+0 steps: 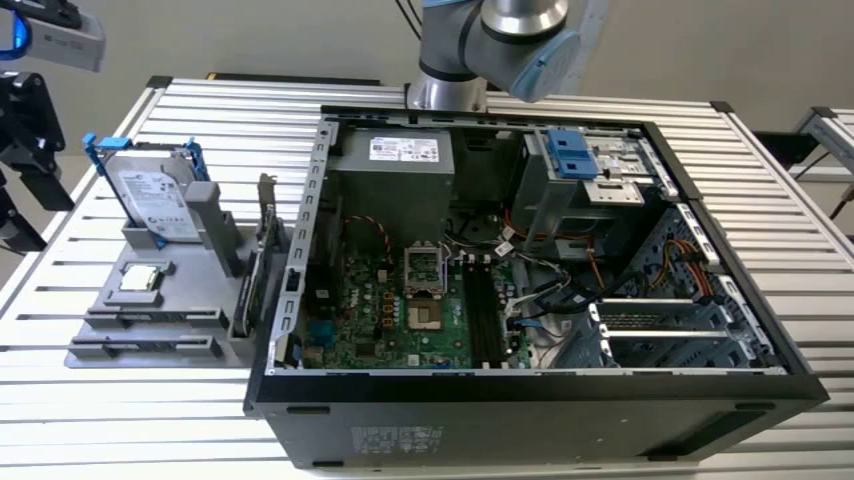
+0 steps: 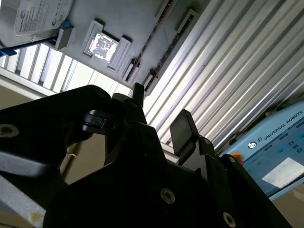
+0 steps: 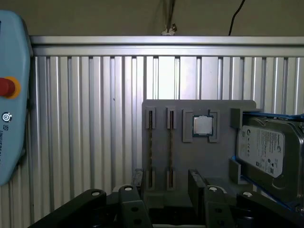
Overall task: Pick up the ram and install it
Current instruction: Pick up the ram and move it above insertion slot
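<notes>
Hangs with gripper (image 3: 166, 178) spread wide and empty over the holder (image 3: 218, 156), ram untouched in its slot.

Shows in the second wrist view two dark fingers (image 2: 183, 128) set well apart, with nothing between them. Finds the ram (image 3: 170, 147) just beyond the fingertips in the first wrist view, standing on edge in one of two parallel slots and clear of both fingers. Passes a square chip (image 3: 203, 126) in its pocket a little farther to the side, then the drive (image 3: 268, 152) in its blue frame at the holder's far end. Rests all of this on a ribbed metal table (image 3: 85, 118). Keeps the open case (image 1: 534, 250) well off to one side in the exterior view, ram not yet on its board (image 1: 400, 310).
</notes>
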You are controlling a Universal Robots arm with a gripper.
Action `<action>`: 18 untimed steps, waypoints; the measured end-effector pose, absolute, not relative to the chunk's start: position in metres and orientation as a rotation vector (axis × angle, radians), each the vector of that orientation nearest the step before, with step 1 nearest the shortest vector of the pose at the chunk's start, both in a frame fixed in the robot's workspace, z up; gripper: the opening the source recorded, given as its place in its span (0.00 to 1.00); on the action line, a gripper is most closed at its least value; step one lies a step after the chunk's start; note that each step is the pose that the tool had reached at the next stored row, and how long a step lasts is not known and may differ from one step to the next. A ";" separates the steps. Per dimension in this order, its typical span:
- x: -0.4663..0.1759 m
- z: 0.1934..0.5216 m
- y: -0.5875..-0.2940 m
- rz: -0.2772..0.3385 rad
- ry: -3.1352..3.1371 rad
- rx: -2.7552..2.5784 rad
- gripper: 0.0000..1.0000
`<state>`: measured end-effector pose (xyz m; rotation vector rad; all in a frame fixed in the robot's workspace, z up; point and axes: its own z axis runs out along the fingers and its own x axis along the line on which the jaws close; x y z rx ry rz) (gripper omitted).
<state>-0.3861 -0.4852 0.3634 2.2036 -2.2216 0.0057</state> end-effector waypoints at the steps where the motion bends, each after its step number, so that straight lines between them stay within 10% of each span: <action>1: -0.386 0.363 -0.485 0.007 -2.221 2.203 1.00; 18: -0.382 0.358 -0.485 0.015 -2.224 2.206 1.00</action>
